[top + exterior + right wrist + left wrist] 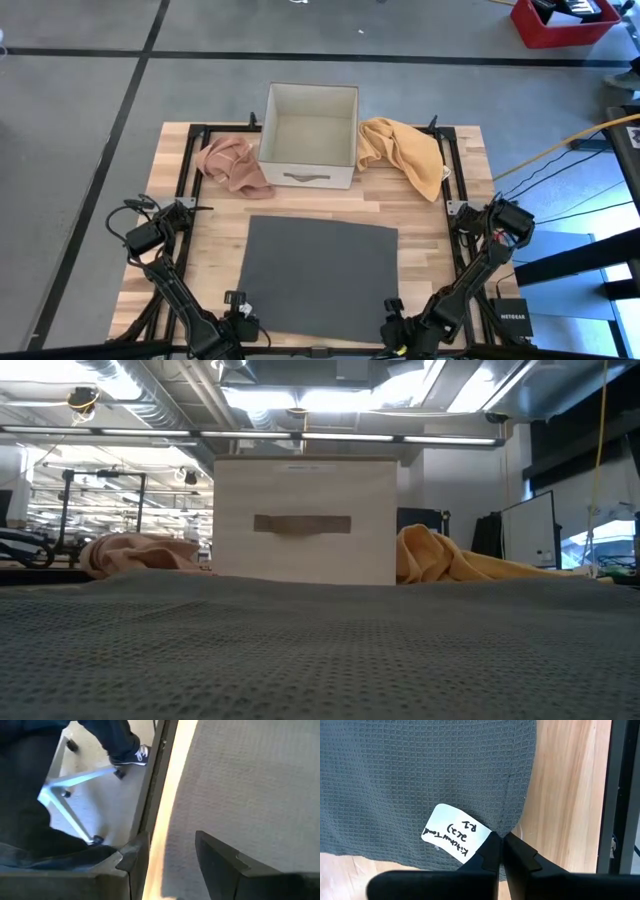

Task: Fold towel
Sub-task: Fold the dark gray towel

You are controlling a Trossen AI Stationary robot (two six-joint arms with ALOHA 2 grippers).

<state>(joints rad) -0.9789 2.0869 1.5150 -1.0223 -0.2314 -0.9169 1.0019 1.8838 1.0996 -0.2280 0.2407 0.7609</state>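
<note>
A dark grey waffle towel (pixel 320 275) lies spread flat on the wooden table, with a white handwritten label (pixel 454 836) near its near-left corner. My left gripper (pixel 501 839) is at that corner, shut on it. My right gripper (pixel 170 852) stands open at the towel's near-right corner (pixel 392 312). One of its fingers (pixel 222 860) is over the grey cloth (pixel 250 785) and the other is by the table's edge. Whether they touch the cloth, I cannot tell. My left gripper pinches the towel's near-left corner (pixel 509 829) between its two shut fingers, right beside the white label. The fingers come in from the table's near side. The towel stays flat on the table.
A beige open box (pixel 310 122) stands at the table's far middle, with a crumpled pink cloth (pixel 230 162) to its left and a yellow cloth (pixel 405 150) to its right. A black frame runs along the table's sides. A person's shoe (pixel 136 754) shows on the floor.
</note>
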